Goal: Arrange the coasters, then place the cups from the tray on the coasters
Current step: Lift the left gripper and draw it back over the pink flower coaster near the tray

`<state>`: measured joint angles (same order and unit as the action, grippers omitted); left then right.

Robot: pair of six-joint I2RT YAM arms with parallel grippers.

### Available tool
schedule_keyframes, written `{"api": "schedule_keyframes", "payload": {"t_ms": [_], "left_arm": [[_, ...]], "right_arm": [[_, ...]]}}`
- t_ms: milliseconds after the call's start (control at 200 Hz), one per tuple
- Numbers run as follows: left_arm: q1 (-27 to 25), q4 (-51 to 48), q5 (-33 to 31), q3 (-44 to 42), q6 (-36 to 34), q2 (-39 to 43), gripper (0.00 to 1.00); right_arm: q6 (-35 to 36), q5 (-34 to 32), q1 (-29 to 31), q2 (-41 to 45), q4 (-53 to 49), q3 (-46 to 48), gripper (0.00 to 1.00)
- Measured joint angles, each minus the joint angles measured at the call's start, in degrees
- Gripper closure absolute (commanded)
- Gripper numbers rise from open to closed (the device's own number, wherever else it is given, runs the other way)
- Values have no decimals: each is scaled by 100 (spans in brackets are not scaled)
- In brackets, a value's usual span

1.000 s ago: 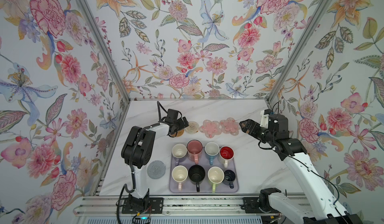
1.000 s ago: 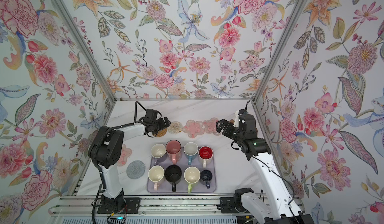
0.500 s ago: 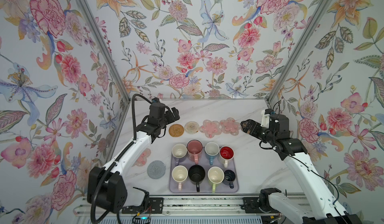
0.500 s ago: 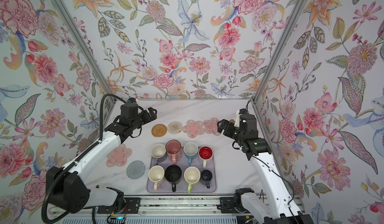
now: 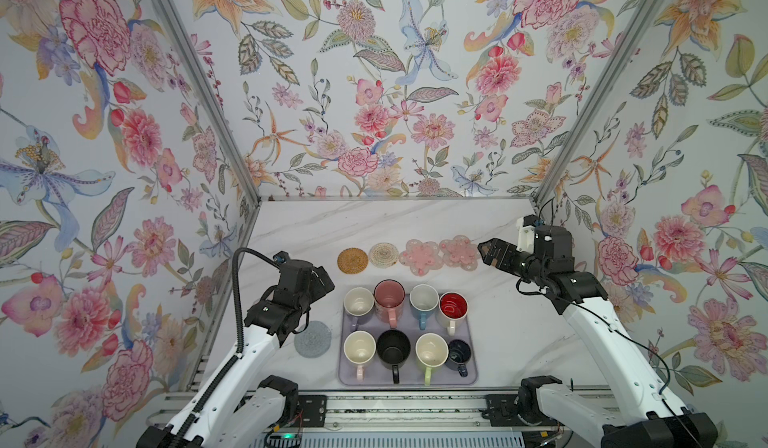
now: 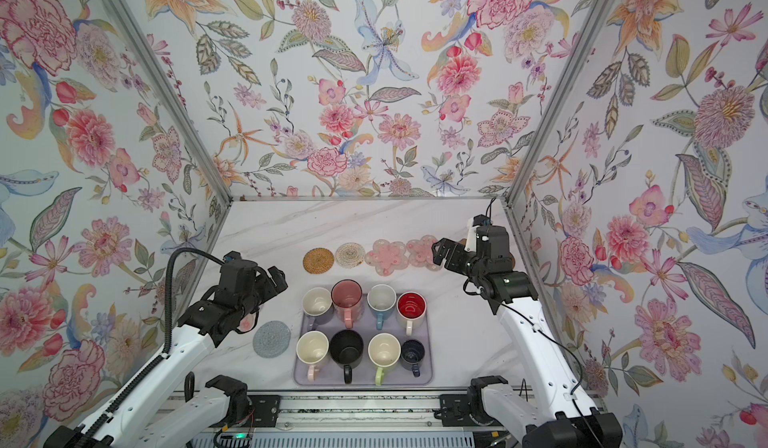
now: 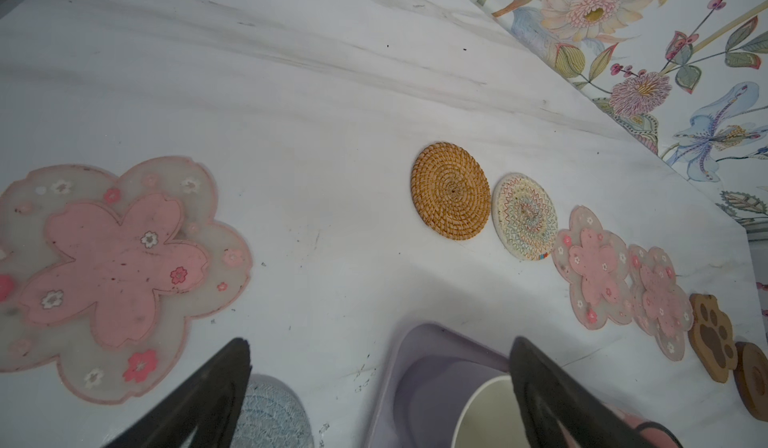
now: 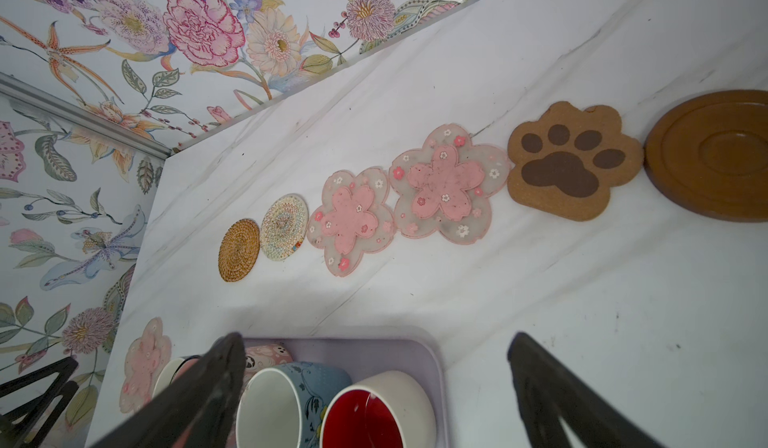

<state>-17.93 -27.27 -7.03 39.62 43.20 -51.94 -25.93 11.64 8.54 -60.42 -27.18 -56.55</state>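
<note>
In both top views a row of coasters lies behind the tray (image 5: pixel 471 377): tan rattan (image 5: pixel 352 260), beige woven (image 5: pixel 383 254) and two pink flowers (image 5: pixel 420 257) (image 5: pixel 458 252). The right wrist view continues the row with a brown paw (image 8: pixel 573 163) and a brown disc (image 8: pixel 715 155). A grey knitted coaster (image 5: pixel 312 339) lies left of the tray. A third pink flower (image 7: pixel 112 275) lies beside it under my left arm. Several cups (image 5: pixel 393 347) stand on the tray. My left gripper (image 5: pixel 322 282) hovers open over the tray's far left corner. My right gripper (image 5: pixel 484 250) hangs open at the row's right end.
Floral walls close the marble table (image 5: pixel 374 221) on three sides. A metal rail (image 5: pixel 395 408) runs along the front edge. Bare marble lies behind the coaster row and right of the tray.
My left arm has pulled back from the far row towards the front left, leaving the rattan coaster at the row's left end. The right arm has barely moved.
</note>
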Motion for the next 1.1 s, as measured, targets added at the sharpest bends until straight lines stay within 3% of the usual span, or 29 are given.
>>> {"api": "schedule_keyframes", "payload": {"t_ms": [230, 671, 1101], "left_arm": [[269, -190, -136, -262, 374, 260, 1], [2179, -396, 531, -1102, 791, 446, 1], [2815, 52, 817, -1292, 717, -280, 1]], "right_arm": [[70, 125, 87, -133, 229, 59, 1], [114, 210, 190, -201, 400, 219, 1], [155, 278, 496, -57, 560, 299, 1]]}}
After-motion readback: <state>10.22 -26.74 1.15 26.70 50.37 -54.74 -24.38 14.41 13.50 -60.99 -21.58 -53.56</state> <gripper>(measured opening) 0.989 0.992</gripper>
